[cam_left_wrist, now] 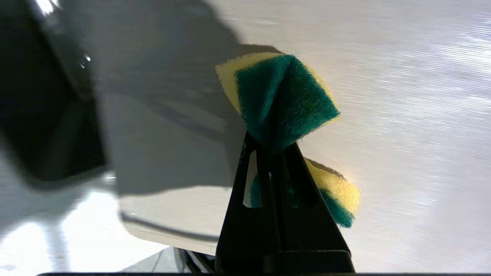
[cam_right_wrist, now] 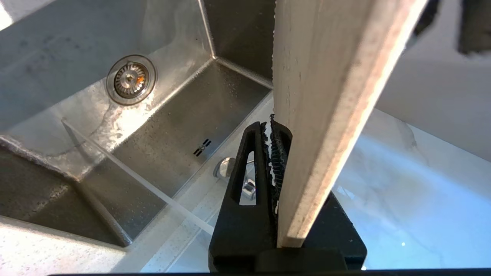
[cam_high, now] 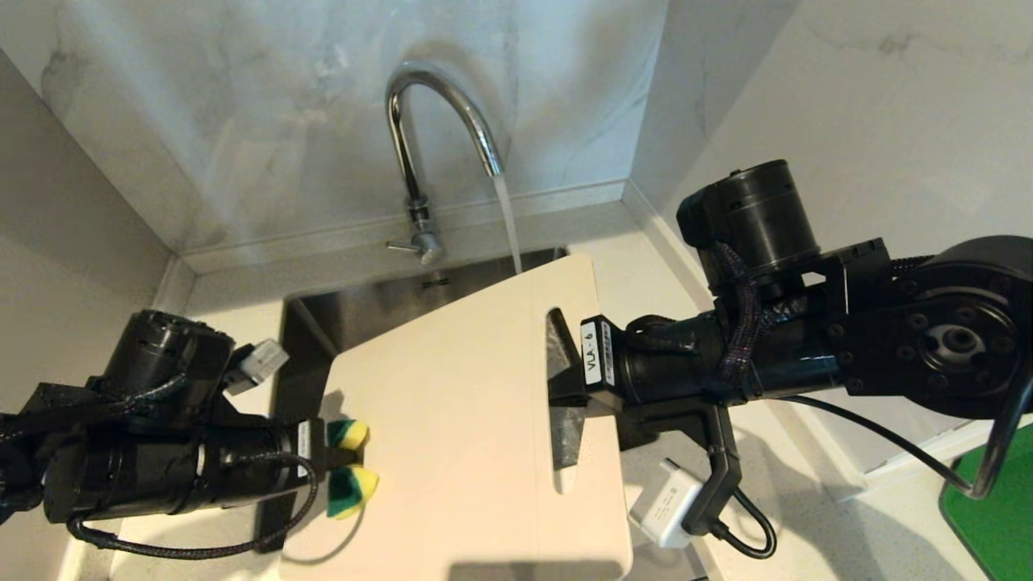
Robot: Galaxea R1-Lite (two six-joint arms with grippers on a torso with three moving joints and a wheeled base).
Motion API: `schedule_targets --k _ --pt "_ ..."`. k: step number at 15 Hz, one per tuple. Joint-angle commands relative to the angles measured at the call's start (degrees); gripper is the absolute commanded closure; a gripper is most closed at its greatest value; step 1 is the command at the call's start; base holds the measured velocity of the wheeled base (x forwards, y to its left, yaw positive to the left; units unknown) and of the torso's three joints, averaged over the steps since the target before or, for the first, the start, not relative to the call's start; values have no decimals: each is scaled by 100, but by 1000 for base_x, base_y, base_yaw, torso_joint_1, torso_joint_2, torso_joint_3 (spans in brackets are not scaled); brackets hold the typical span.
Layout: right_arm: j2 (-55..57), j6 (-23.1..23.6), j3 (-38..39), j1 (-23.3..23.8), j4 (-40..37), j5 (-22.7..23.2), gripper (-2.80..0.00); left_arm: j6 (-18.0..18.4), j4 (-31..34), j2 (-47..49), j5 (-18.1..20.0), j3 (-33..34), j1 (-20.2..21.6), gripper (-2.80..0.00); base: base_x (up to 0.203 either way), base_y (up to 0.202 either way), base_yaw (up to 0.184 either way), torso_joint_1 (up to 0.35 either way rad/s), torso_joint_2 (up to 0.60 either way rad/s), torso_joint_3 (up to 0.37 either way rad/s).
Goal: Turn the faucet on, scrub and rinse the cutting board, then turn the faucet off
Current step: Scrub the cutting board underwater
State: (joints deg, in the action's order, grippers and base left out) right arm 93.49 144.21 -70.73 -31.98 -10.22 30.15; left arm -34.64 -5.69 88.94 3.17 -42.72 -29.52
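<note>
Right gripper (cam_right_wrist: 277, 153) clamped on the edge of the cream cutting board (cam_right_wrist: 330, 96), held over a stainless sink (cam_right_wrist: 184, 126); round drain strainer (cam_right_wrist: 131, 79) set in the wet basin floor; thin stream of water (cam_right_wrist: 134, 178) crossing the basin; pale marbled wall (cam_right_wrist: 402, 184) beyond the board.

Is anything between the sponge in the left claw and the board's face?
Nothing visible. The left claw pinches the green-and-yellow sponge at the near-left edge of the cream plastic cutting board, whose face lies bare.
</note>
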Motion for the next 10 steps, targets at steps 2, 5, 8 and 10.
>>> schedule_targets --k 2,5,8,10 --pt "3 80 -2 -2 -7 26 0 260 -384 16 485 648 871 0 0 0 0 0 0 0" --pt "-15 63 -20 -2 -7 26 0 546 -835 183 725 1030 1507 0 0 0 0 0 0 0" --pt "-23 10 -20 -2 -7 26 0 738 -1176 256 989 1278 1933 0 0 0 0 0 0 0" --pt "-24 10 -2 -2 -7 35 0 756 -1192 188 1039 1228 2064 0 0 0 0 0 0 0"
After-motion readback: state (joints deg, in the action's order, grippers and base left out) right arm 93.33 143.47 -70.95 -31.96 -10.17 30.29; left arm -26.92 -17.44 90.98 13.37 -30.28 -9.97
